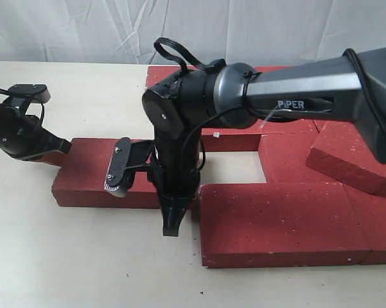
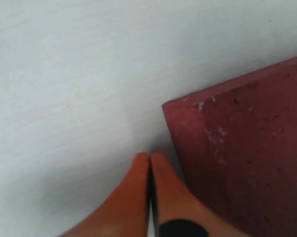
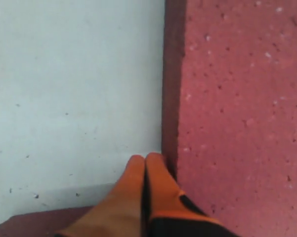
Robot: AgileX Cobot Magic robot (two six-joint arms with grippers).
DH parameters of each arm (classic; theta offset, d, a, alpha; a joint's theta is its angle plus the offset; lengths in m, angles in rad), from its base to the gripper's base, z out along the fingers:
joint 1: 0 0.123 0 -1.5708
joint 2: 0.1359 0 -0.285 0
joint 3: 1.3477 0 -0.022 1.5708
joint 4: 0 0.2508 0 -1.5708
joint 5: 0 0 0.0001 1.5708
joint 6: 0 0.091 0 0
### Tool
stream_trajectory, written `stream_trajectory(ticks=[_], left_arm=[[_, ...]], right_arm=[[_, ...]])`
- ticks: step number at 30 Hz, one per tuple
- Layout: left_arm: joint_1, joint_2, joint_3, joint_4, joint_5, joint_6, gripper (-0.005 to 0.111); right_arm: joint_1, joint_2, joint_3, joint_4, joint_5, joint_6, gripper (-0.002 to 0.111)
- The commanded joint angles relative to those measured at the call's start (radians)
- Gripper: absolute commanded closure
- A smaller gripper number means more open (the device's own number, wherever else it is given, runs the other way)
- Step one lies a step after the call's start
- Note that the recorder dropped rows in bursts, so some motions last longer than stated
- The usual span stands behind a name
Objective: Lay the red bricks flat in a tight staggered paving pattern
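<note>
The right gripper (image 3: pixel 146 159) is pressed together, tip just beside a brick (image 3: pixel 237 98); the left gripper (image 2: pixel 149 157) likewise, at another's corner; bricks (image 1: pixel 276 221) lie on the table (image 1: pixel 64 256), one tilted; seemingly heavy, stiff, rough; push side faces.

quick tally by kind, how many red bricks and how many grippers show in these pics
red bricks: at least 6 told apart; the right arm hides part of the back row
grippers: 2, the left gripper and the right gripper, both shut
total: at least 8
</note>
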Motion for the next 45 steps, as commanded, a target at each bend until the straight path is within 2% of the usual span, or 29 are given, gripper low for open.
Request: stream_trajectory(ticks=[1, 10, 19, 25, 30, 37, 41, 45], left_arm=[[0.005, -0.003, 0.0, -0.012, 0.002, 0.002, 0.107], [0.005, -0.003, 0.0, -0.076, 0.02, 0.067, 0.107], [0.005, -0.003, 0.0, -0.076, 0.024, 0.079, 0.107], [0.05, -0.003, 0.0, -0.071, 0.027, 0.079, 0.107], [0.07, -0.003, 0.0, -0.148, 0.027, 0.079, 0.107], [0.011, -0.003, 0.0, -0.153, -0.017, 0.09, 0.107], [0.009, -0.003, 0.0, -0.153, -0.05, 0.09, 0.107], [0.009, -0.003, 0.0, -0.157, -0.087, 0.079, 0.107]], right_arm=[[-0.013, -0.004, 0.003, -0.029, -0.006, 0.022, 0.109], [-0.013, -0.004, 0.003, -0.036, -0.006, 0.022, 0.109], [-0.013, -0.014, 0.003, -0.027, 0.005, 0.025, 0.109], [-0.021, -0.144, 0.003, 0.021, 0.032, 0.031, 0.109], [-0.144, -0.216, 0.011, 0.035, 0.042, 0.089, 0.109], [-0.396, -0.247, 0.134, 0.222, -0.137, 0.204, 0.109], [-0.442, -0.247, 0.189, 0.234, -0.225, 0.198, 0.109], [-0.444, -0.247, 0.234, 0.231, -0.315, 0.185, 0.109]])
